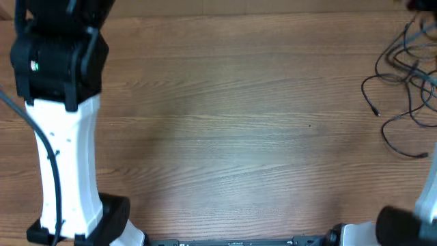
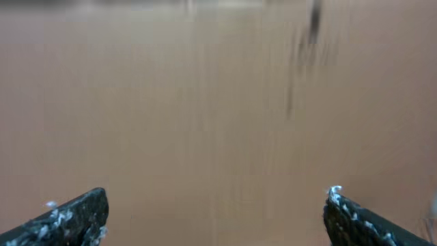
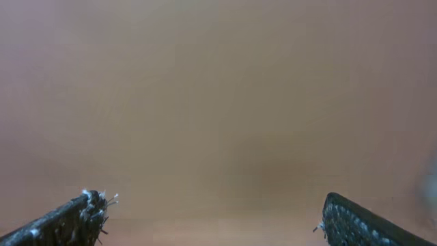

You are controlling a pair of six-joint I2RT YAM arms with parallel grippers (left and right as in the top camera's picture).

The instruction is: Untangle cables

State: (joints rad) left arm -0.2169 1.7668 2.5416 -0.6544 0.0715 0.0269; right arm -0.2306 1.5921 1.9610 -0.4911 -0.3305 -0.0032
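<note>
The cables (image 1: pixel 407 82) lie as loose black loops with small plug tips at the table's far right edge, seen in the overhead view. A blurred dark streak in the left wrist view (image 2: pixel 311 41) may be part of them. My left gripper (image 2: pixel 217 208) is open and empty, facing a plain brown upright board. My right gripper (image 3: pixel 213 212) is open and empty, facing a plain brown upright board. In the overhead view the fingers of both grippers are out of sight; only the left arm (image 1: pixel 61 137) and the edge of the right arm (image 1: pixel 427 198) show.
The wooden table (image 1: pixel 232 130) fills the view. The left arm's black and white body stands at the left side. The arm bases (image 1: pixel 232 240) sit along the near edge.
</note>
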